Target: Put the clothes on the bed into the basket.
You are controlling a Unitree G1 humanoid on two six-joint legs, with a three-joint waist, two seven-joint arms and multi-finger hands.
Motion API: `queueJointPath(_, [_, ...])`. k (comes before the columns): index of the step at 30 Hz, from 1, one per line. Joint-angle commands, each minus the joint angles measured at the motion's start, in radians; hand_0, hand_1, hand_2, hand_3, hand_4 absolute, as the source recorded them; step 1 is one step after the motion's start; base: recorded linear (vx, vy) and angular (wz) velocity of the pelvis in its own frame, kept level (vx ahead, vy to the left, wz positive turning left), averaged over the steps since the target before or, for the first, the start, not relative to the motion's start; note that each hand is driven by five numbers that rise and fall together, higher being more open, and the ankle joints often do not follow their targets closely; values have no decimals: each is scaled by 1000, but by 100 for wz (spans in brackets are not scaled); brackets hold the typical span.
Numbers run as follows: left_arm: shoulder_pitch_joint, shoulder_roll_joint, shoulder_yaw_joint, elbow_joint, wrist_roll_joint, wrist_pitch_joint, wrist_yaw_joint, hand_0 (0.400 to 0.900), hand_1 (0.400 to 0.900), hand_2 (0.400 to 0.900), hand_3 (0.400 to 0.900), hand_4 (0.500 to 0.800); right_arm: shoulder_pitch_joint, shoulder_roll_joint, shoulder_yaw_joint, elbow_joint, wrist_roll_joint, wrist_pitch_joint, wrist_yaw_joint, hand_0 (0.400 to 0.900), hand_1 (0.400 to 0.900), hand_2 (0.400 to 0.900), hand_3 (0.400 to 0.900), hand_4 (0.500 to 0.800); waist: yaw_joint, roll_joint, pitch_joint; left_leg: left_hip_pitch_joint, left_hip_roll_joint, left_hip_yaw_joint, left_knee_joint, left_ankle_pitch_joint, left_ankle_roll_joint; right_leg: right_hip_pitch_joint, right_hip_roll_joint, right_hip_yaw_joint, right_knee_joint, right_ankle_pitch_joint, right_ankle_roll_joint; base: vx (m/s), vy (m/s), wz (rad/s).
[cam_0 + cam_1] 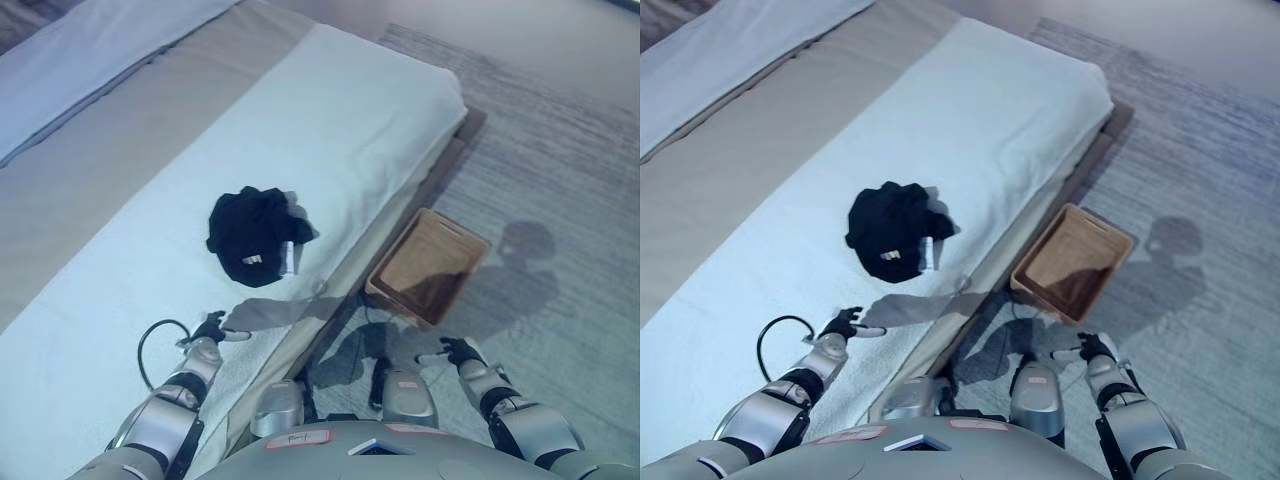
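A wide bed (330,110) with a white cover runs diagonally across the room, a beige sheet and a pale pillow along its far side. Grey carpet (560,150) lies to its right. A crumpled black garment (255,235) sits on the white cover, near the bed's edge. A brown basket (428,266) stands on the carpet just beside the bed, holding nothing visible. The left hand (212,327) hovers low over the cover, short of the garment, fingers relaxed and holding nothing. The right hand (458,351) hangs above the carpet near the basket, fingers loosely spread, also holding nothing.
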Motion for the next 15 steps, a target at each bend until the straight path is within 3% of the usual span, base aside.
queueJointPath(1, [-27,21,19,61,-19,-19,36,900,900,900,900,800,14,-80,41,51,0,18,-35,900,900,900,900,800,-24,-18,-47,-28,-16,-99,4,4,-26,58,18,65,-99,19,23,178,-113,-5])
queueJointPath(3, [-3,-2,22,57,8,-20,34,900,900,900,900,800,44,-77,24,54,-7,19,-36,900,900,900,900,800,-16,-25,-86,-2,-9,-91,4,-13,-38,131,15,11,-176,37,35,208,-108,3])
queueJointPath(6, [3,-1,24,45,22,-19,47,900,900,900,900,800,55,-78,16,63,-10,20,-42,900,900,900,900,800,-18,-27,-104,-1,1,-92,4,-10,-51,161,28,5,-222,39,34,104,-73,10])
queueJointPath(7, [-6,19,25,-12,40,-20,65,900,900,900,900,800,61,-83,11,70,-12,18,-44,900,900,900,900,800,-20,-26,-109,3,8,-87,4,-12,-58,171,33,8,-229,30,33,77,-63,6])
queueJointPath(8, [-5,19,26,-13,40,-19,64,900,900,900,900,800,61,-83,11,70,-12,18,-44,900,900,900,900,800,-19,-26,-109,4,8,-87,4,-13,-58,171,34,8,-229,30,33,89,-57,0])
queueJointPath(12, [-39,144,49,-225,139,-2,140,900,900,900,900,800,66,-94,4,69,-15,12,-54,900,900,900,900,800,-20,-20,-103,17,15,-71,4,-18,-69,181,41,22,-229,23,34,50,-18,-7])
queueJointPath(14, [-43,175,62,-252,161,5,151,900,900,900,900,800,65,-99,1,69,-16,10,-54,900,900,900,900,800,-20,-20,-102,15,16,-68,4,-20,-70,180,40,24,-229,24,34,20,10,-9])
queueJointPath(15, [-57,253,81,-322,221,19,172,900,900,900,900,800,64,-110,-7,76,-21,10,-52,900,900,900,900,800,-17,-17,-98,13,15,-63,4,-22,-71,175,39,27,-229,26,39,26,24,-11])
